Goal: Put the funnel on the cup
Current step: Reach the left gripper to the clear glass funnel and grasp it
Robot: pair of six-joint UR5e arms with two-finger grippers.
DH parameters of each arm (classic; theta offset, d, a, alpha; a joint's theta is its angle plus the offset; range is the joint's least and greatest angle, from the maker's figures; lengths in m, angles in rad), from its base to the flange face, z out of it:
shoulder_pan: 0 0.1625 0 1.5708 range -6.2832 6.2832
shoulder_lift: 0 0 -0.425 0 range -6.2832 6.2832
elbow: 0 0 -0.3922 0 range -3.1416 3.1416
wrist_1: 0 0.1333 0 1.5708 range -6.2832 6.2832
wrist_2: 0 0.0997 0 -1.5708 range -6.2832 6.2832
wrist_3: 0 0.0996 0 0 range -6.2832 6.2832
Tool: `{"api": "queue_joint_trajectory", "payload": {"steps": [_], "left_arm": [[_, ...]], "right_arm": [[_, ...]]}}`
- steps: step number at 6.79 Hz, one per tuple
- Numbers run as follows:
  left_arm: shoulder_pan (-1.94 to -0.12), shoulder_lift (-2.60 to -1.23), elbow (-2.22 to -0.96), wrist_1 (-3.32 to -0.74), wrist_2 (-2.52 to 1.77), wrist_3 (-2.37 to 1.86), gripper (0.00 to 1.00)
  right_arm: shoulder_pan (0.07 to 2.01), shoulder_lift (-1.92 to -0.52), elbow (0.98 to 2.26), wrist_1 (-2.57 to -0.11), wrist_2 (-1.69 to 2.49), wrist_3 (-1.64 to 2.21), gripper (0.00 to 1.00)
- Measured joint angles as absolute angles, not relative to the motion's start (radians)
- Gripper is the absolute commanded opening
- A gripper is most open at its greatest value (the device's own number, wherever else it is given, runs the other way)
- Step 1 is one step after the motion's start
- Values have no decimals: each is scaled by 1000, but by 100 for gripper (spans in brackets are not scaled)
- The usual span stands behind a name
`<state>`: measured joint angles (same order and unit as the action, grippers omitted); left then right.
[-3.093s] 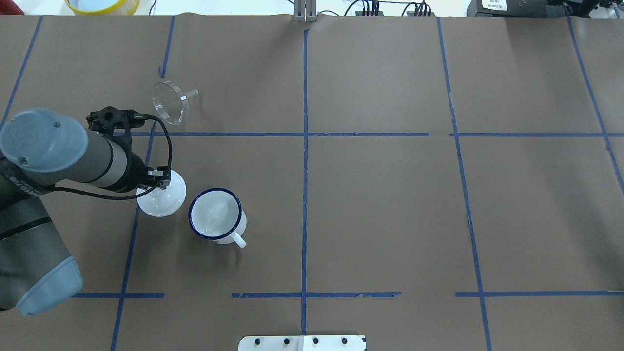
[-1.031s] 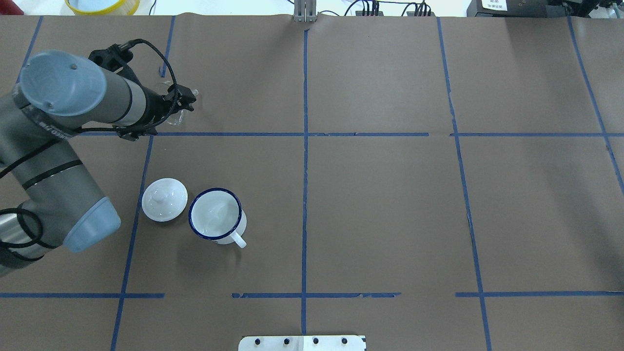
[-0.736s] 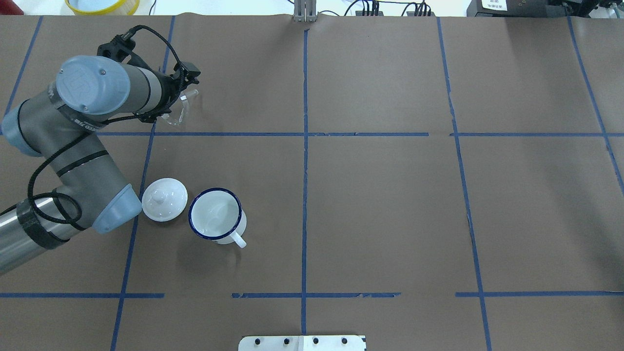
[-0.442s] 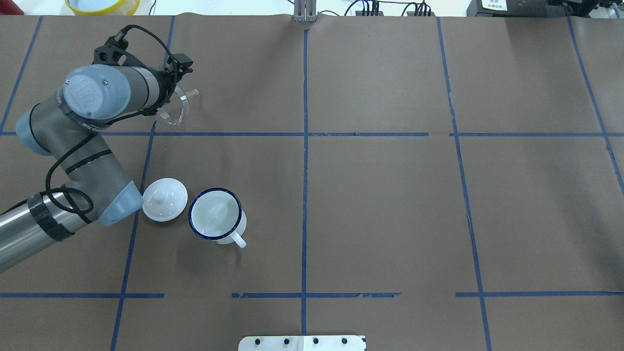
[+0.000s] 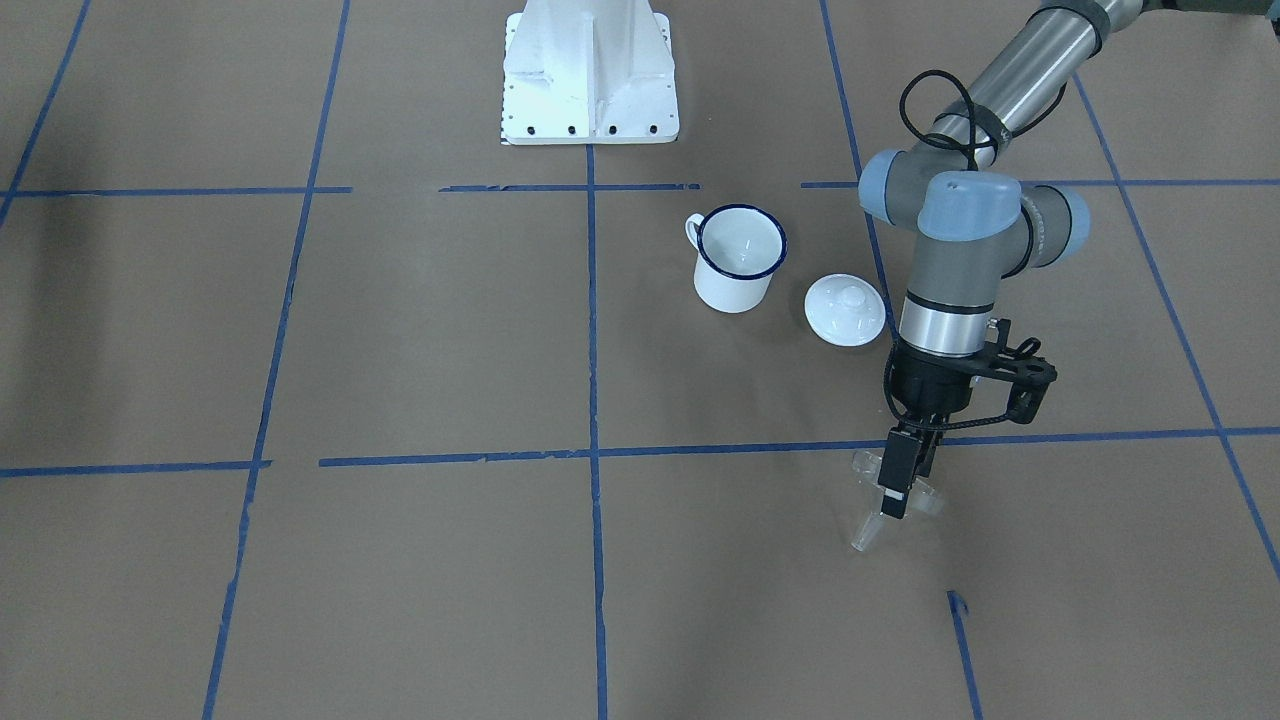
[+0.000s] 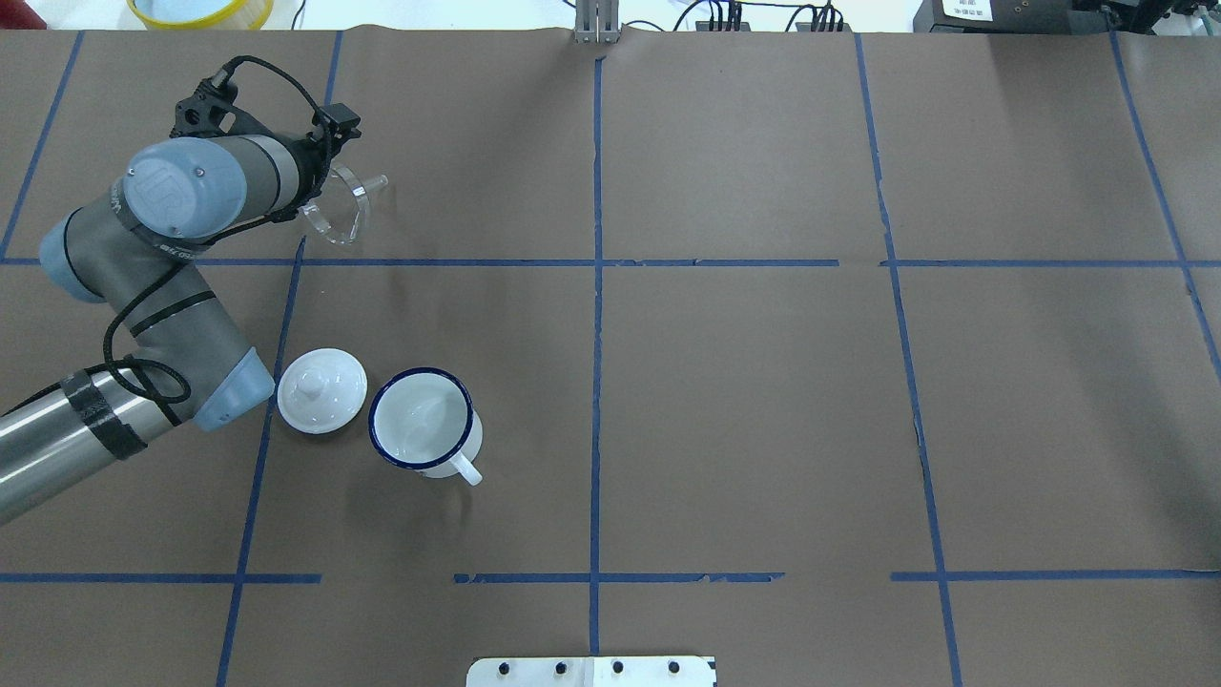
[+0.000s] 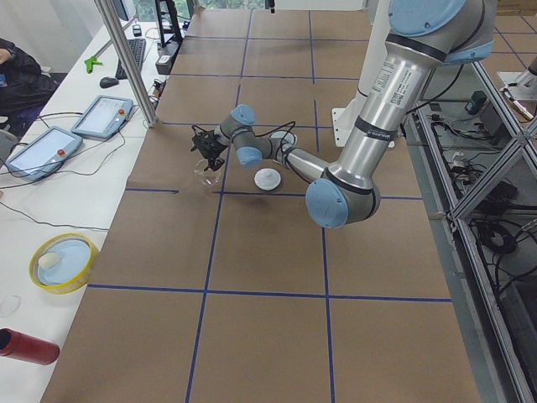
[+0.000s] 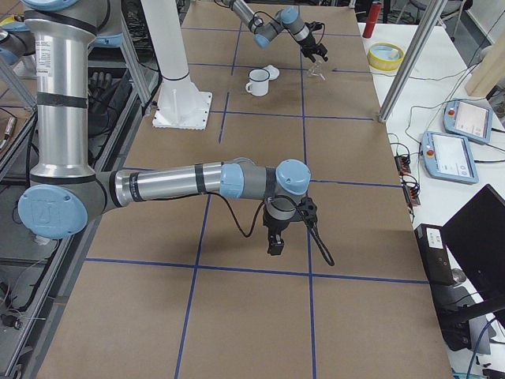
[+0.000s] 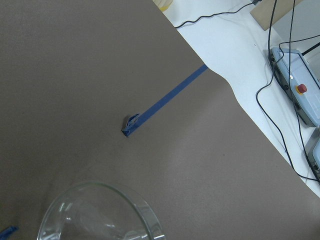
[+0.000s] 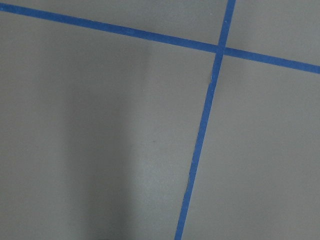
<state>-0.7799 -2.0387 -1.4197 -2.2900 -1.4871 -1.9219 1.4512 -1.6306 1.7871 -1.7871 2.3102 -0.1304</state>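
The clear funnel lies on its side on the brown paper, spout pointing away from the robot; it also shows in the overhead view and at the bottom of the left wrist view. My left gripper points down right over the funnel's neck, open and holding nothing. The white cup with its blue rim stands upright and empty nearer the robot. My right gripper hangs far off over bare paper; I cannot tell whether it is open or shut.
A round white domed lid with a knob lies just beside the cup, on the left arm's side. The white robot base stands behind the cup. Blue tape lines cross the paper. A yellow dish sits past the far edge.
My left arm has left the white lid beside the cup and swung out to the funnel. In the last second its wrist has shifted and turned over it. The funnel has not moved.
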Motion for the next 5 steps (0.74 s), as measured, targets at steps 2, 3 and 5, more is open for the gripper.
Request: {"api": "queue_joint_trajectory", "payload": {"steps": [2,3,5], "left_arm": [[-781,-2046,-1405,-2301,-1488,-1920,14],[-781,-2048,-1404,-2303,-1489,-1919,0],[-782,-2051,-1409,-2314,-1498,-1917,0]], "right_arm": [[1451,-1631,1787,-1787,2310,-130,100],[1451,-1631,1787,-1788,2310,-130,100],[1451,-1631,1787,-1787,2310,-130,100]]}}
